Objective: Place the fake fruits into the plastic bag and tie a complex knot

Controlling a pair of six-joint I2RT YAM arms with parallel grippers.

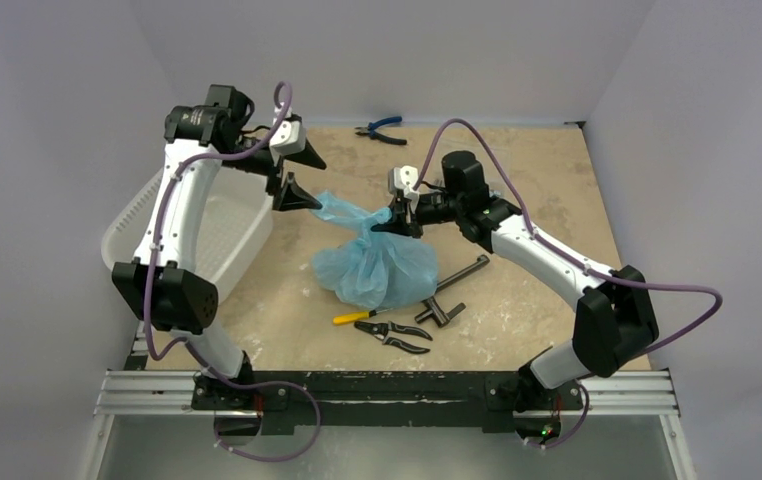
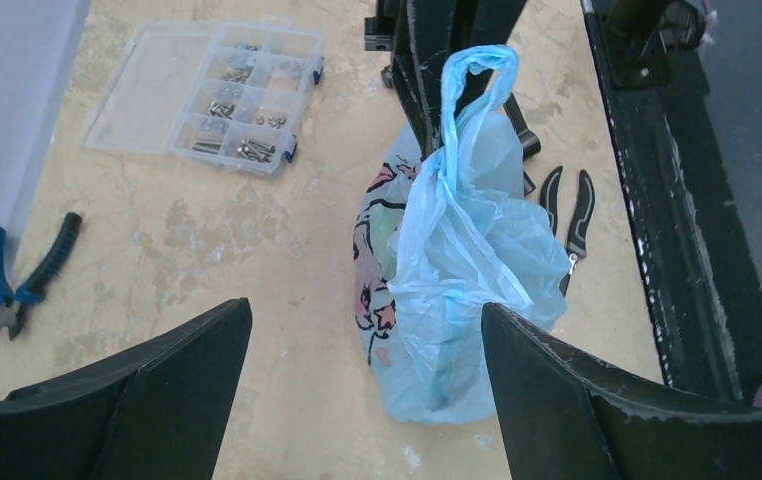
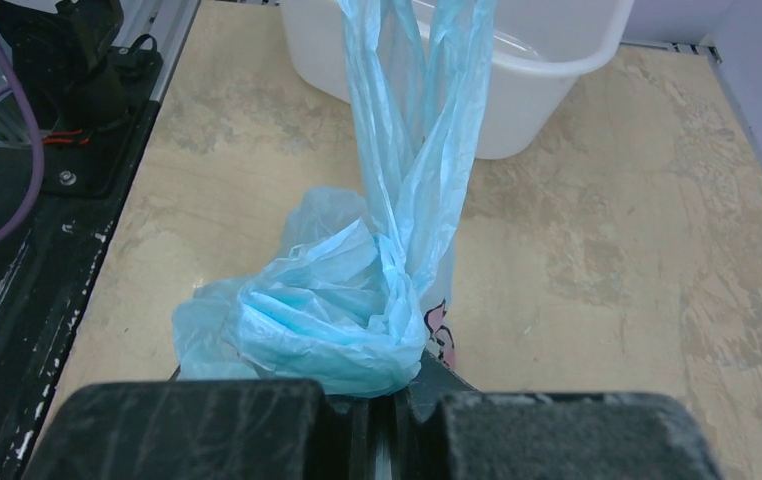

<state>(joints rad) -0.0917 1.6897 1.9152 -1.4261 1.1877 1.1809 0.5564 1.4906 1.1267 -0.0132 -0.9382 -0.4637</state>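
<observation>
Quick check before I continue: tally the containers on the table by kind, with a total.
plastic bag: 1
white perforated tub: 1
clear compartment box: 1
Total: 3

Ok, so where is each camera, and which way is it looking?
Top camera: above and behind the arms, looking down on the table and plastic bag; both arms show.
Left wrist camera: on the left arm, facing the bag across the table; the open left gripper frames the bottom.
Right wrist camera: on the right arm, facing the white tub; the right gripper pinches the bag at the bottom.
Shared: all see the bag; top and left wrist both see the blue pliers.
</observation>
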